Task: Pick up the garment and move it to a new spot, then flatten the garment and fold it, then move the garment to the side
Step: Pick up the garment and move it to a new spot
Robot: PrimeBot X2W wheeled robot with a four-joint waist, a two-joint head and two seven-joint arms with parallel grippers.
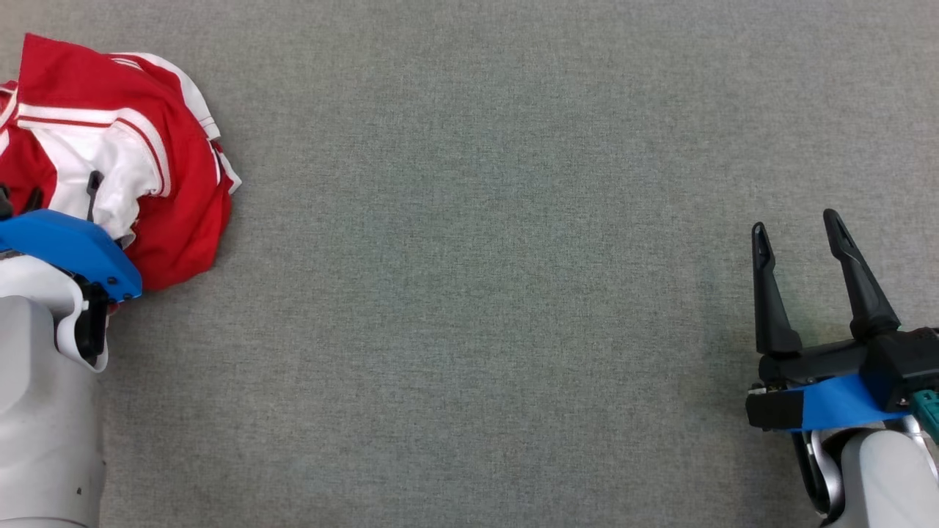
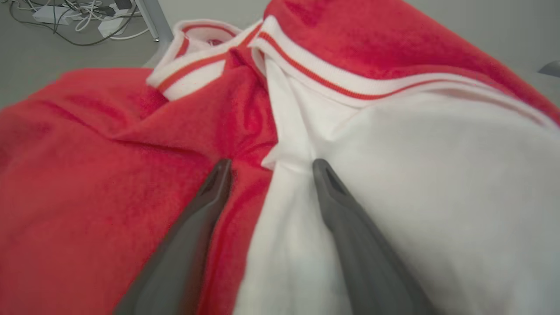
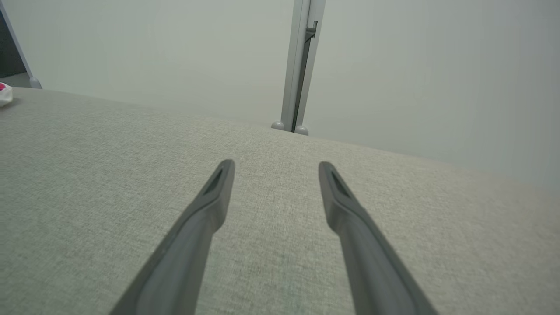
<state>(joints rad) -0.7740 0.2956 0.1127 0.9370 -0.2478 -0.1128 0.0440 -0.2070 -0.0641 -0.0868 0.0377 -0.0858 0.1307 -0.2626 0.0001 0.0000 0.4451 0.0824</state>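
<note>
Plainly, the garment (image 1: 125, 147) was only partly visible from the head: a crumpled red and white heap at the far upper left of the grey cloth surface (image 1: 469, 293), cut off by the picture's left edge. In the left wrist view it ran out of frame on all four sides, so its full outline could not be made out. The left gripper (image 1: 62, 191) was mostly hidden behind its blue wrist cover (image 1: 73, 246); only two dark tips showed above it, over the heap.

Seen from its own wrist, that gripper's fingers (image 2: 205, 205) were spread wide, one over red cloth and the other over white, right at a seam between the two colours. Whether the tips pressed into the fabric could not be told; nothing was pinched. The right gripper (image 1: 796, 227) was also spread wide at the lower right, well apart from the garment, over bare surface and holding nothing.

The heap was bunched rather than laid flat. What showed of it ran up and down the head view, though the cut edge left its long axis uncertain. A white band with red stripes (image 2: 197, 65) lay at the far end, beyond the left fingertips, near cables (image 2: 78, 17) on the floor.
</note>
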